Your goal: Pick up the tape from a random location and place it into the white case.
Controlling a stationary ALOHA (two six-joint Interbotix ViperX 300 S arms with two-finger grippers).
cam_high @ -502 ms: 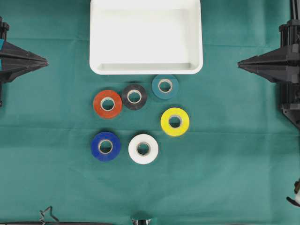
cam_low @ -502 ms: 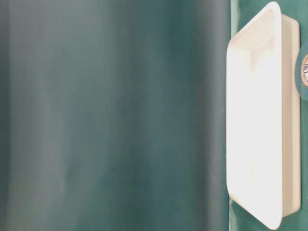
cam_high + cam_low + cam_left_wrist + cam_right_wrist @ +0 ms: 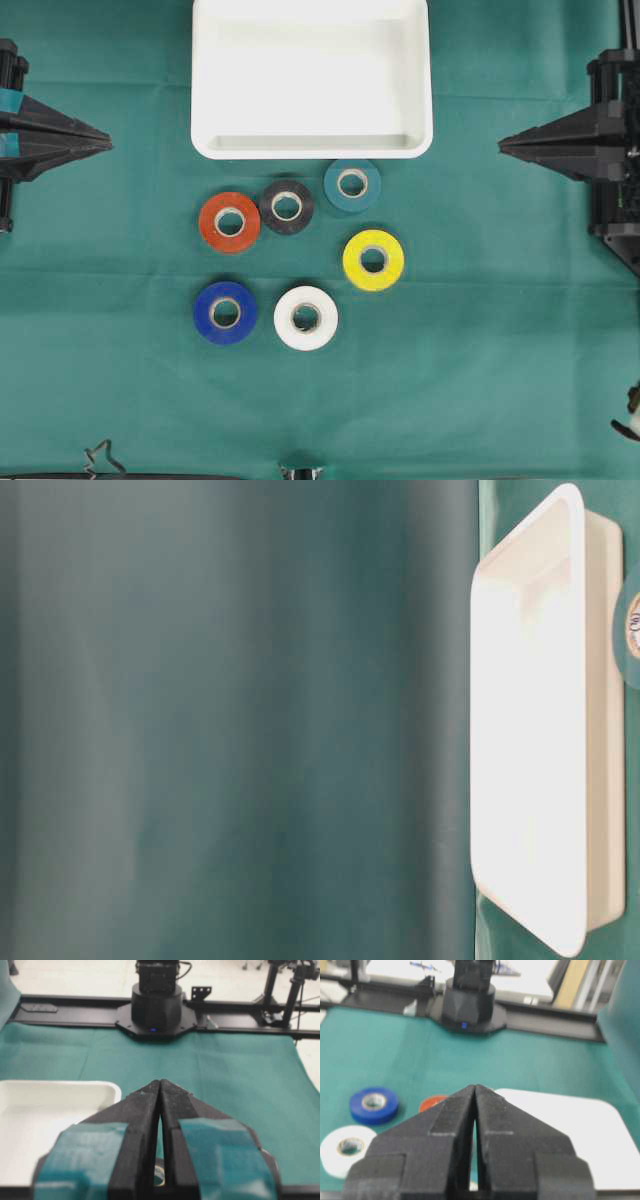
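Both closed grippers edged inward from table edges.

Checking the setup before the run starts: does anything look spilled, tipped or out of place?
Nothing stands out. Six tape rolls lie flat on the green cloth, the white case sits square and empty, and the left gripper and right gripper are shut, holding nothing.

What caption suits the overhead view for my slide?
Six tape rolls lie below the empty white case while the shut left gripper and right gripper wait apart.
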